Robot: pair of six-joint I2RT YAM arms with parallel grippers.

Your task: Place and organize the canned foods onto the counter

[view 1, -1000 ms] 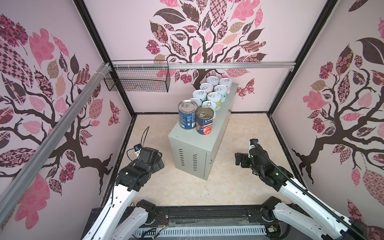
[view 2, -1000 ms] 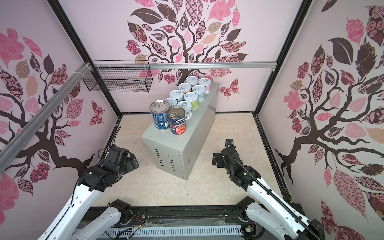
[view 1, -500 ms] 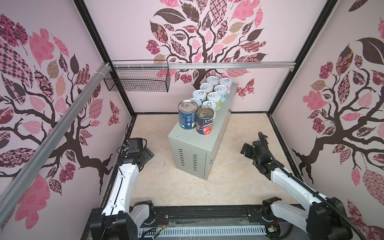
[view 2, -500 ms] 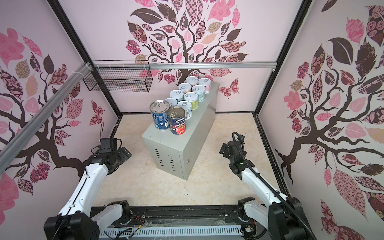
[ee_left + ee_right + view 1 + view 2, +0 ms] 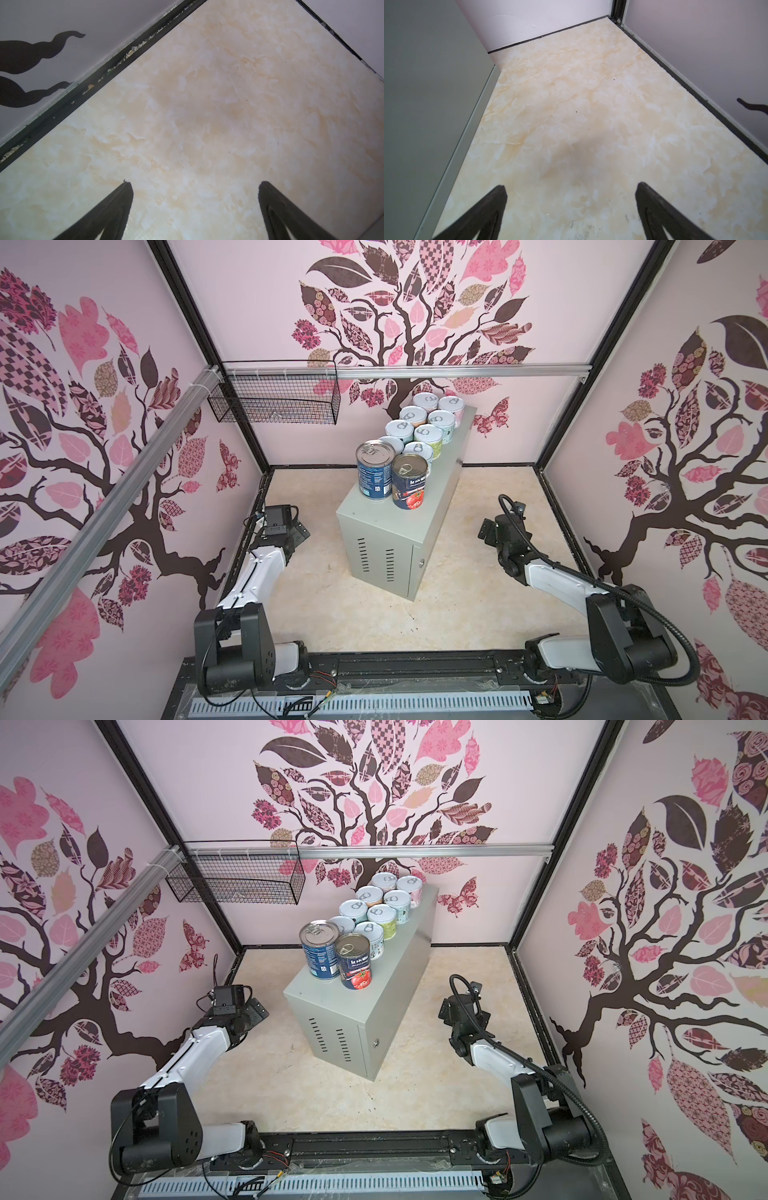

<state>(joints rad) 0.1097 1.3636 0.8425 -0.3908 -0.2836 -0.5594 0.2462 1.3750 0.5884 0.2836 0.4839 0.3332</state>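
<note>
Metal cans (image 5: 428, 434) atop boxy counter (image 5: 374, 516)

The left fingers (image 5: 112, 207) and right fingers (image 5: 488, 207) stand spread wide.

I see eight short pastel cans (image 5: 429, 433) upright in two rows atop the grey metal box (image 5: 386, 526), with a taller blue can (image 5: 375, 475) and tomato can (image 5: 409, 485) side by side at its near end.
</note>
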